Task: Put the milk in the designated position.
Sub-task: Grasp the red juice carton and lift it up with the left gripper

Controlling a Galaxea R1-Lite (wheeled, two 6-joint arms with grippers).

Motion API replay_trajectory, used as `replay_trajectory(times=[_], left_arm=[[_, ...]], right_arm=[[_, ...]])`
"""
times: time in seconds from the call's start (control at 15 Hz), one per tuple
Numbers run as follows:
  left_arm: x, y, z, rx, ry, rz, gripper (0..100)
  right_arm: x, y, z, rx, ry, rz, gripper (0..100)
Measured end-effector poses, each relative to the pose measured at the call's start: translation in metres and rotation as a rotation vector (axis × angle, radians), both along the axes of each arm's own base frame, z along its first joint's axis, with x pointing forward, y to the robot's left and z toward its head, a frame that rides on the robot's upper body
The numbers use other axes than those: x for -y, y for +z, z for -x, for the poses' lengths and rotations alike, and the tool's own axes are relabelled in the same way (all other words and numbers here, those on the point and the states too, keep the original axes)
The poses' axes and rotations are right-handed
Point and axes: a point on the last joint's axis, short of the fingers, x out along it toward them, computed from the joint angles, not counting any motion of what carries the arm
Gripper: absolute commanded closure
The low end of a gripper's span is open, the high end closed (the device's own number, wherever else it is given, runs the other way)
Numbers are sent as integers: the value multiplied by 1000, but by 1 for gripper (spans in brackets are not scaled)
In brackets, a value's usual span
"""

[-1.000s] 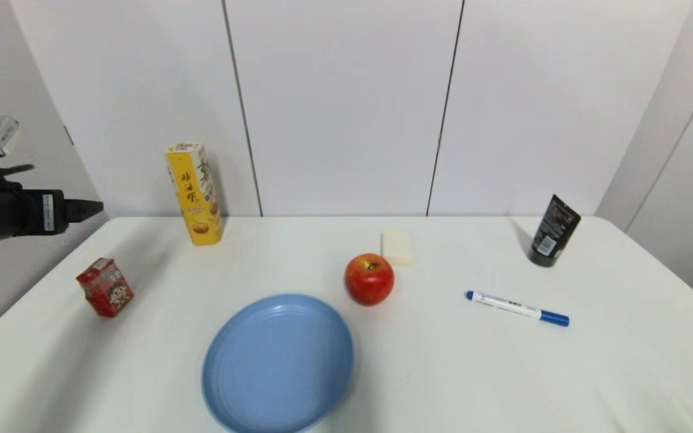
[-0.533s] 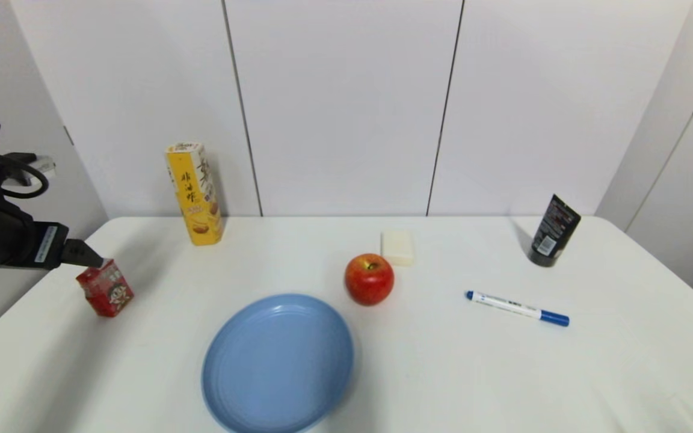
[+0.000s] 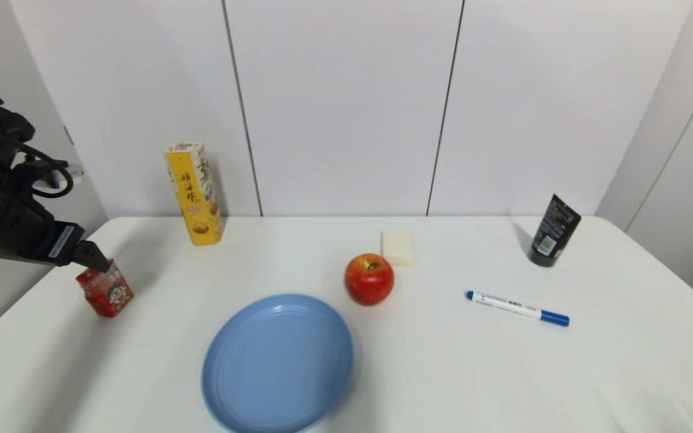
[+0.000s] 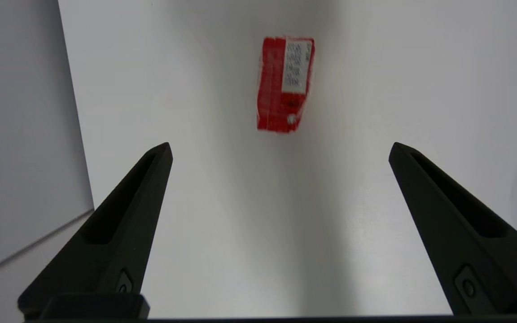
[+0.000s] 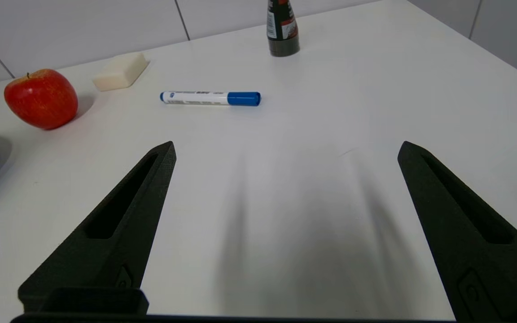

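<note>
The milk (image 3: 106,291), a small red carton with a cartoon face, stands near the table's left edge. Its white-labelled top (image 4: 285,84) faces the left wrist camera. My left gripper (image 3: 98,264) hovers just above the carton, tilted downward, with its fingers (image 4: 124,229) spread wide and nothing between them. The carton lies ahead of the fingertips, roughly centred between them, untouched. My right gripper (image 5: 285,148) is open and empty over the table's right side and does not show in the head view.
A blue plate (image 3: 278,362) lies front centre, a red apple (image 3: 369,279) and a cream soap bar (image 3: 397,246) behind it. A tall yellow snack box (image 3: 195,193) stands at the back left. A blue marker (image 3: 518,308) and black bottle (image 3: 554,231) are on the right.
My left arm has swung down and to the right, from a raised spot off the table's left edge to just above the milk. Everything on the table has stayed still.
</note>
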Motion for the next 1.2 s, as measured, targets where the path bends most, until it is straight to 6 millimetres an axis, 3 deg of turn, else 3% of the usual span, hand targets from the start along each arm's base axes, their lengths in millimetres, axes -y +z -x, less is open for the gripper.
replay_trajectory(times=[0.47,1.0,1.07,1.2], left_arm=[[-8,-24,-30,-89,-45,-82,0],[-9,-44,-43,-144,-54,-71,0],[-9,-46,-44,-147,-55,-69,100],[-9,-47,-45,-149,-57,-68,100]], right_arm=[[0,0,0,0,0,0,0],[0,0,0,0,0,0,0],[0,0,0,0,0,0,0],[0,0,0,0,0,0,0]])
